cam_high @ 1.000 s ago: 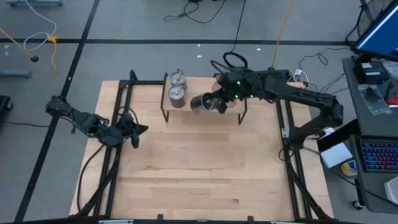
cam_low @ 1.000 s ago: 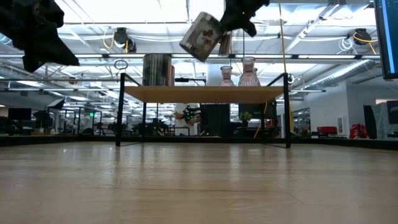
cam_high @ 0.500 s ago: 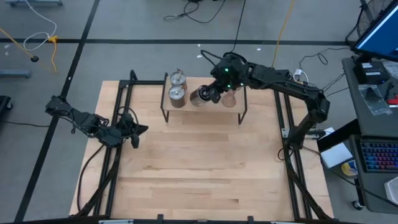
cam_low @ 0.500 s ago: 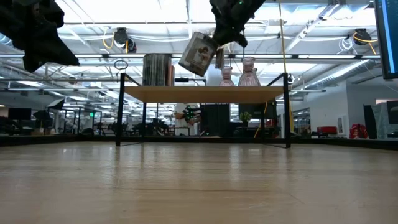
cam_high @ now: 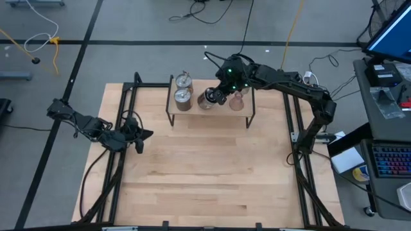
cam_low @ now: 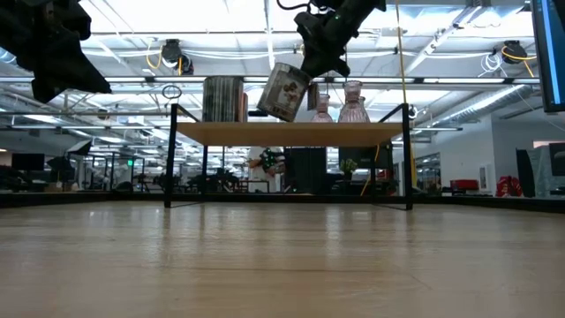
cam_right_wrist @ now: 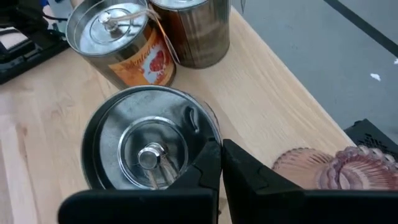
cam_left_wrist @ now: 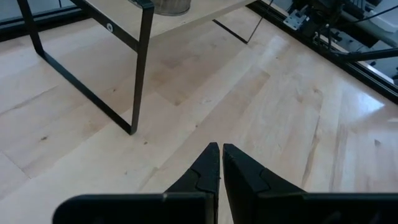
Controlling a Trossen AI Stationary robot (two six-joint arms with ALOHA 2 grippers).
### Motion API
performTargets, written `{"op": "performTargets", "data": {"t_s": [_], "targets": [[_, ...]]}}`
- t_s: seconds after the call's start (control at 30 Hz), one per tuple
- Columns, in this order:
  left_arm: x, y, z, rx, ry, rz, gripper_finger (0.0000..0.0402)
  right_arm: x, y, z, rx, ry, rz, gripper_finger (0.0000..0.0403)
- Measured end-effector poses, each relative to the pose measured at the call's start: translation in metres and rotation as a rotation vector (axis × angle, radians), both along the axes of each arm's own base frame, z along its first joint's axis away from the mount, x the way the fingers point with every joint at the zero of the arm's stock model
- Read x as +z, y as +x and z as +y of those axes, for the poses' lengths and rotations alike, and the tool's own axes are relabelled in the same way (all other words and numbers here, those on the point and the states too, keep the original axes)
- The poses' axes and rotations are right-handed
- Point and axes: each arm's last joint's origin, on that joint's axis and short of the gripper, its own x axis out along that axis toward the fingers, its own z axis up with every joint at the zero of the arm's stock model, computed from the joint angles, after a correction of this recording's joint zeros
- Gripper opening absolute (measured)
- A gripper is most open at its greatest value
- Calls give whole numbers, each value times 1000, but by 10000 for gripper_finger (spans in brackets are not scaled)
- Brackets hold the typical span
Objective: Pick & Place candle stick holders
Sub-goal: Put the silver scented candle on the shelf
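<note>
A low wooden shelf (cam_high: 212, 112) on black legs stands at the table's far middle. Two silver-bronze metal candle stick holders (cam_high: 183, 81) (cam_high: 183, 97) stand on its left part, and pink glassy ones (cam_high: 238, 99) (cam_low: 353, 103) on its right part. My right gripper (cam_right_wrist: 221, 155) is shut on a third metal holder (cam_low: 282, 91), which hangs tilted right at the shelf top between the two groups. My left gripper (cam_left_wrist: 220, 152) is shut on nothing, above the table's left side (cam_high: 140, 133). My right gripper pinches the metal holder's upper rim (cam_right_wrist: 208, 138) between its two fingers, one finger inside the open top and one outside. The fingers slant down from the table's right and far side. The holder hangs below them, tilted, its open top toward the gripper, its lower edge down at the shelf top.
The shelf's black frame legs (cam_left_wrist: 140, 68) stand on bare wooden tabletop (cam_high: 205, 173) in front of it. Black rails (cam_high: 119, 167) (cam_high: 302, 173) run along the table's left and right edges. Cables lie on the floor beyond the far edge.
My right gripper has carried the metal holder toward the table's far edge and a little left, from the shelf's front edge to over its top, sinking closer to the shelf. It has tipped farther downward. The holder stays tilted and in the hold.
</note>
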Motion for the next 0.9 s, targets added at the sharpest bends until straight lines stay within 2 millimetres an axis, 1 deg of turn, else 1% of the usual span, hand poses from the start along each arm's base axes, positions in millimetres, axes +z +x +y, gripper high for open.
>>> {"op": "performTargets", "data": {"t_s": [0.9], "targets": [[0,0,0,-4,6,2,21,0,0,1,19,19,-3,0]]}}
